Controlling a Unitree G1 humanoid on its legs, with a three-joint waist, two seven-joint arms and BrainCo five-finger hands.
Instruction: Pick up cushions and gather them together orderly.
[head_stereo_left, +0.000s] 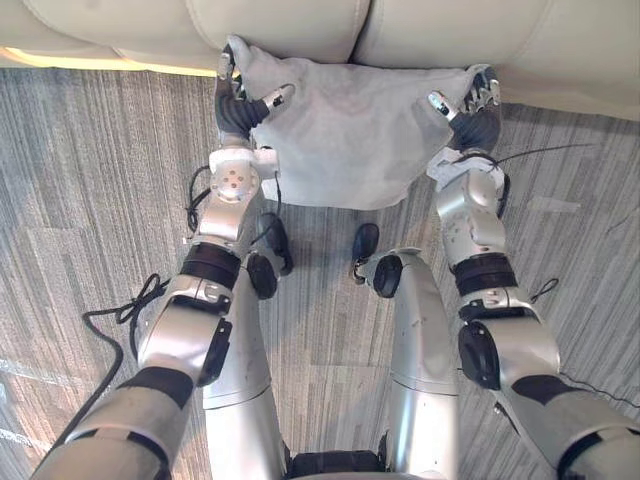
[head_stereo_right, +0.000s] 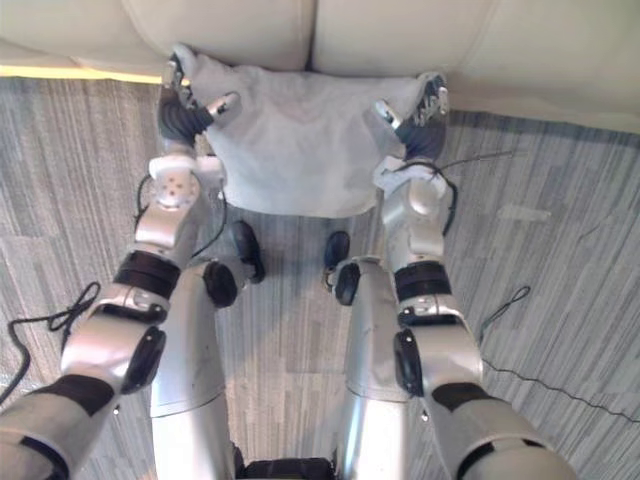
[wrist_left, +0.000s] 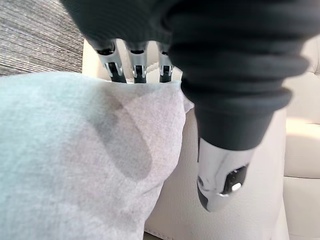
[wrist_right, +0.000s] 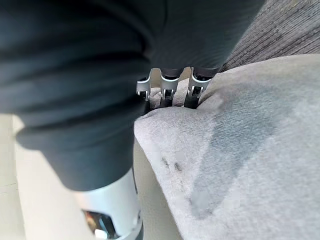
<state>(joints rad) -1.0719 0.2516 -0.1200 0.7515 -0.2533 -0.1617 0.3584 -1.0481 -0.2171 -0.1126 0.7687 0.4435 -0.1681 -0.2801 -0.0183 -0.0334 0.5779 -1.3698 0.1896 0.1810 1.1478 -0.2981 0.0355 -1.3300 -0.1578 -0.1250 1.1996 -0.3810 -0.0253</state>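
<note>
At the far left the grey striped carpet (head_stereo_left: 90, 180) runs up to the foot of a cream sofa (head_stereo_left: 450, 30), which spans the far side of the scene. Next comes the left hand (head_stereo_left: 238, 108), open around the left upper corner of a pale grey cushion (head_stereo_left: 350, 130): its thumb lies across the cushion's near face, and in the left wrist view its fingers (wrist_left: 139, 70) hook over the cloth edge with their tips tucked out of sight behind it. The cushion fills the middle, spread flat and wide between the two arms. Its far edge sits against the sofa front and its lower edge hangs over the carpet; whether that edge touches the floor cannot be told. At the right, the right hand (head_stereo_left: 475, 118) mirrors the left, thumb on the near face and fingers (wrist_right: 169, 92) over the right upper corner, so it too is open around the cushion. A grip at both corners would most likely keep the soft body stretched and level, so that it neither folds nor swings, and make it easy to set down square. This is the one cushion on show, so the gathering looks to be at the grasping step, with the hands not yet closed.
</note>
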